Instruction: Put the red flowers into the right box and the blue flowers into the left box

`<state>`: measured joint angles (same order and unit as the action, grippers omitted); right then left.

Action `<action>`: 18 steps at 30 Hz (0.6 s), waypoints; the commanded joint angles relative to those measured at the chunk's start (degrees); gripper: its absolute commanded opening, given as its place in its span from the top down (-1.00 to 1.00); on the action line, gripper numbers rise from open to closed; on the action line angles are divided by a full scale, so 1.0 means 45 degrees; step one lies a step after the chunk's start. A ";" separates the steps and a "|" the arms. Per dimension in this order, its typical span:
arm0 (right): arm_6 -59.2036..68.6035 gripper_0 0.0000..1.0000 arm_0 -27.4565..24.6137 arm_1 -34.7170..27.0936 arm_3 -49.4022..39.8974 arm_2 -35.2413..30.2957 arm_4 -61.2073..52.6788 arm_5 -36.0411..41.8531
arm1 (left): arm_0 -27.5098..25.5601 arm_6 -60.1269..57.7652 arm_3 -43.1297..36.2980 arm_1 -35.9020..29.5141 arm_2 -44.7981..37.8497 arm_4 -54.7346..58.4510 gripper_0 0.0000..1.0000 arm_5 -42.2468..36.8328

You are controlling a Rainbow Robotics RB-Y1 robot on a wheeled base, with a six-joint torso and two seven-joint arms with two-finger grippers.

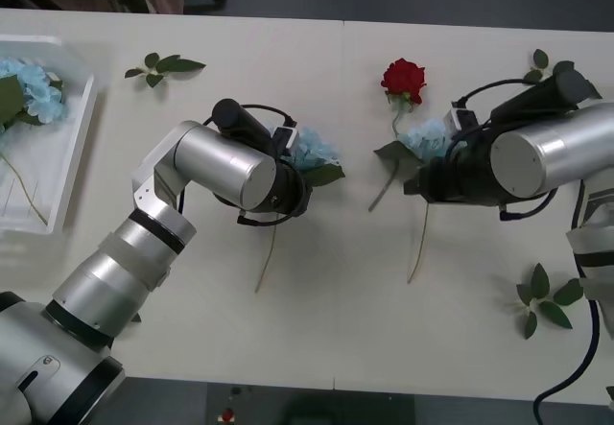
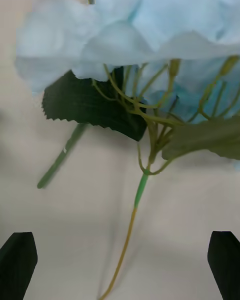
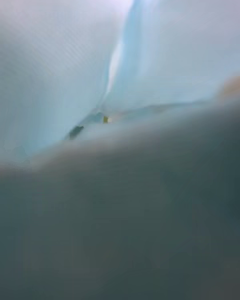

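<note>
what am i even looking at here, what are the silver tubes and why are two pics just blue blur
The silver tubes are a robot's two arms, seen from a camera above them. The other two pictures come from cameras on each wrist, pressed close to pale-blue fake flowers. The right gripper is open above one blue flower. The left gripper's camera sits against another blue flower, so I cannot tell whether it holds it. On the table also lie a red rose, loose leaf sprigs, and a white tray holding more blue flowers.

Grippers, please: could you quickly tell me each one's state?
Left gripper: at a blue flower; cannot be told.
Right gripper: open, above another blue flower.
</note>
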<state>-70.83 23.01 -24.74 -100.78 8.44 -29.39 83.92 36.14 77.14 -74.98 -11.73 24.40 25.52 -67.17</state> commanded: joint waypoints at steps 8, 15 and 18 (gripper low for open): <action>0.0799 -1.00 0.0413 0.0283 0.1478 0.0507 0.0575 -0.0992 | 0.1383 0.0358 -0.4256 -0.1455 -0.1966 0.0910 1.00 -0.4545; 0.0877 -1.00 0.0413 0.0302 0.1830 0.0800 0.1043 -0.1011 | 0.1520 0.0514 -0.7166 -0.4580 -0.4134 0.3293 1.00 -0.7201; 0.0917 -1.00 0.0413 0.0361 0.1888 0.0918 0.1258 -0.1011 | 0.1500 0.0651 -0.7244 -0.5752 -0.4778 0.4191 1.00 -0.7885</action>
<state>-68.45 23.86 -24.40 -91.64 11.81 -24.54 79.58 40.57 77.32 -106.40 -32.64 4.40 42.04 -100.27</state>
